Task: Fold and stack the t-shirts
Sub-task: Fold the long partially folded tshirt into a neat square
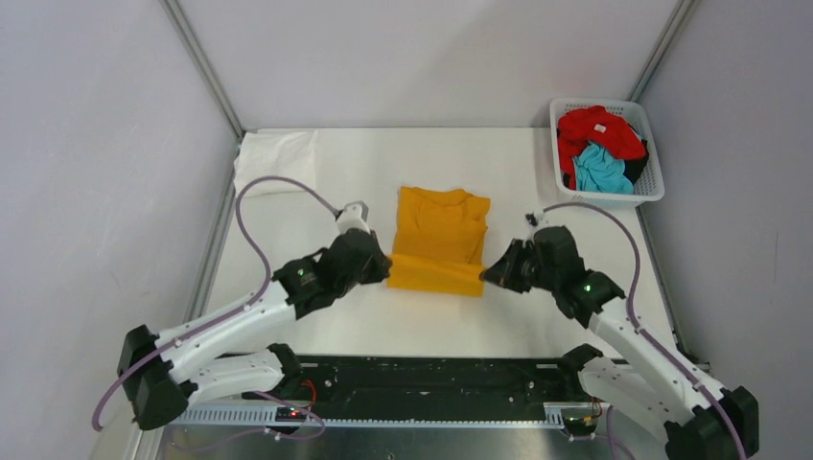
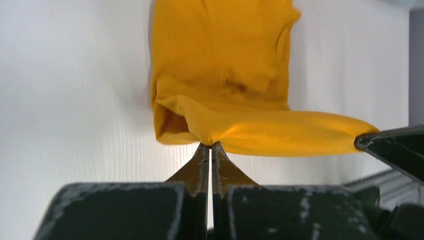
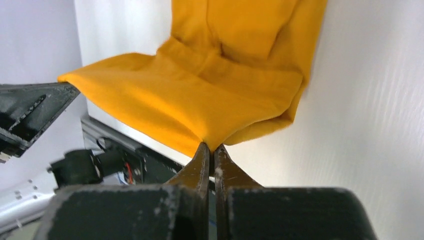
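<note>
while my left gripper [image 2: 211,146] and right gripper [image 3: 210,146] are each clamped tight on a near hem corner of the mustard t-shirt [image 1: 441,230], its far half lies flat on the table [image 1: 537,172], hem lifted between them. if one arm leads (the bites look only fingertip-deep), a corner may slip free or the fold land crooked.

No lettering, brand name or number can be read in any of the three views. A small white tag [image 1: 598,126] on the red t-shirt [image 1: 618,136] in the white lattice basket [image 1: 656,172] is too small to make out. The mustard-orange t-shirt [image 1: 441,225], seen close by both wrist cameras, shows only plain cloth.
</note>
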Robot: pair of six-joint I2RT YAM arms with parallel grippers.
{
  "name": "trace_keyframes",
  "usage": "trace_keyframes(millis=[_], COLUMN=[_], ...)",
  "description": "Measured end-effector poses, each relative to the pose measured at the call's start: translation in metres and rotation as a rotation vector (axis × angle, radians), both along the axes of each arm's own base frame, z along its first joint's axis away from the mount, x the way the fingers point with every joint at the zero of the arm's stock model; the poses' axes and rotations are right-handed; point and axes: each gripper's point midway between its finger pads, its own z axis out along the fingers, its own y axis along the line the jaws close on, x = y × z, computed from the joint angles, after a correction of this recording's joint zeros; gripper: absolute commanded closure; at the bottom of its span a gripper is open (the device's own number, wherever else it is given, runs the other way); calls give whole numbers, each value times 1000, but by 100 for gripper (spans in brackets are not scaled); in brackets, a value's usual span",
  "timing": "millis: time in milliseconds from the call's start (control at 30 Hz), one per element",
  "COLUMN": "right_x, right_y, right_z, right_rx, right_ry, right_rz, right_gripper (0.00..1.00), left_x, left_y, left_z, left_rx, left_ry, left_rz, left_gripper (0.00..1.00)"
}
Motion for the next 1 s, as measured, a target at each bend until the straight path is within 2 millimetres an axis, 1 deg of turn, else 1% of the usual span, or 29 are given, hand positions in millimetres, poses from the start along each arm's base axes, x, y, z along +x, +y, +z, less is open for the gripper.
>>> trace_keyframes(millis=[133, 200, 333, 367, 467, 567, 700, 833, 1000], right_x=[40, 60, 93, 96, 119, 139, 162, 180, 199], right_y=[-5, -5, -3, -3, -6, -8, -11, -14, -19], right_z=[21, 30, 41, 42, 44, 39, 28, 17, -1], right_rx=[49, 68, 91, 92, 110, 123, 140, 157, 163], right_ry=[-27, -34, -45, -47, -45, -29, -3, 15, 41], right_rz=[-43, -47, -38, -40, -46, -54, -60, -66, -87], right_gripper=[100, 100, 100, 100, 100, 100, 100, 100, 100], left_x=[41, 66, 102, 112, 140, 162, 185, 208, 234], left_y=[-4, -4, -3, -4, -6, -6, -6, -9, -18], left_z=[27, 41, 51, 51, 47, 37, 30, 24, 1], left_rx=[30, 42, 82, 92, 118, 144, 162, 174, 204], left_ry=[-48, -70, -84, -82, -67, -43, -27, -16, 12], left_rz=[38, 60, 83, 83, 82, 80, 78, 67, 34], left_gripper=[100, 100, 100, 100, 100, 100, 100, 100, 100])
